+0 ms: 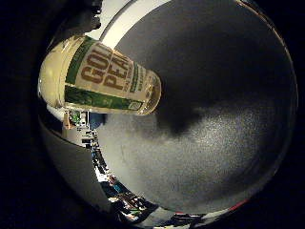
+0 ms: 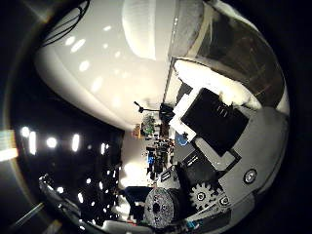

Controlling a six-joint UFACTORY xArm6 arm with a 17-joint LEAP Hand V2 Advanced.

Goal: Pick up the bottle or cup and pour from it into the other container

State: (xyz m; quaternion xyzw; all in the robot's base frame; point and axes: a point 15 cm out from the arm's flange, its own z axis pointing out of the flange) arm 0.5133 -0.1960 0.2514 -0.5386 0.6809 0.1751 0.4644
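A cream bottle (image 1: 95, 76) with a green label stands on the grey table (image 1: 229, 124) and casts a shadow beside its base. It shows in the right little finger side palm view, a short way from the palm, with nothing around it. The right thumb side palm view shows my hand (image 2: 210, 132), its white and black fingers (image 2: 195, 107) reaching out loosely with nothing between them. Beyond them is part of a dark see-through container (image 2: 229, 44) with a pale rim; I cannot tell what it is.
The table's edge (image 1: 95, 157) runs past the bottle, with room clutter (image 1: 119, 196) beyond it. A dark ceiling (image 2: 107, 68) with lights fills part of the right thumb side palm view. The hand's geared body (image 2: 200, 195) is at that view's edge.
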